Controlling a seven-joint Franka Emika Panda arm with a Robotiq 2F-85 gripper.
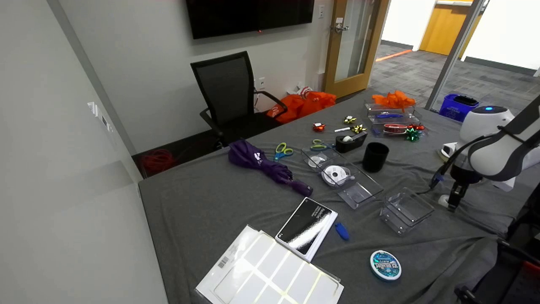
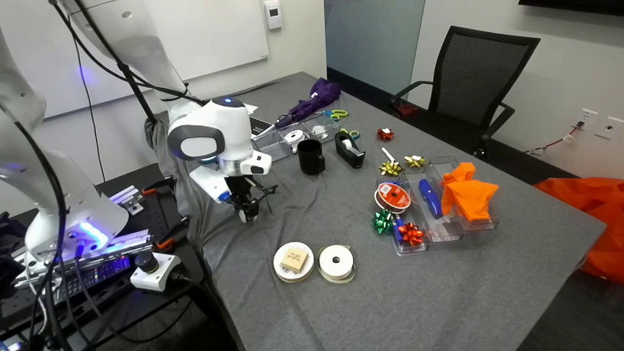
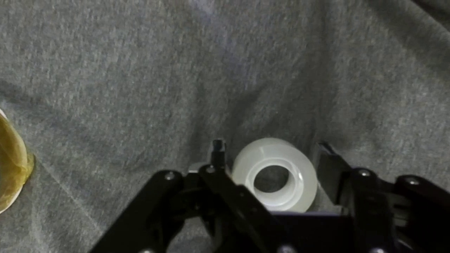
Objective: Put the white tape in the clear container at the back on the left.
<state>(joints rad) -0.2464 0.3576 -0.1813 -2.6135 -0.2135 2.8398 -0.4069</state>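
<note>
You can read "Ice Breakers" on the tin [image 1: 385, 265]; your arm [image 2: 231, 129] points down, pincer [image 3: 270, 151] spread around the white tape [image 3: 299, 174].

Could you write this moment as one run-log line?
White tape: lying on grey cloth; gripper: open, astride it; contact: unclear; placement: not yet done

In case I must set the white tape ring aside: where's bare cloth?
Grey cloth lies bare between the black mug and the thick white roll with a dark centre. Another patch lies between the folded purple umbrella and the white label sheets. Crowded: the clear plastic tray holding a round white spool, with the mug and black tape dispenser close beside it.
</note>
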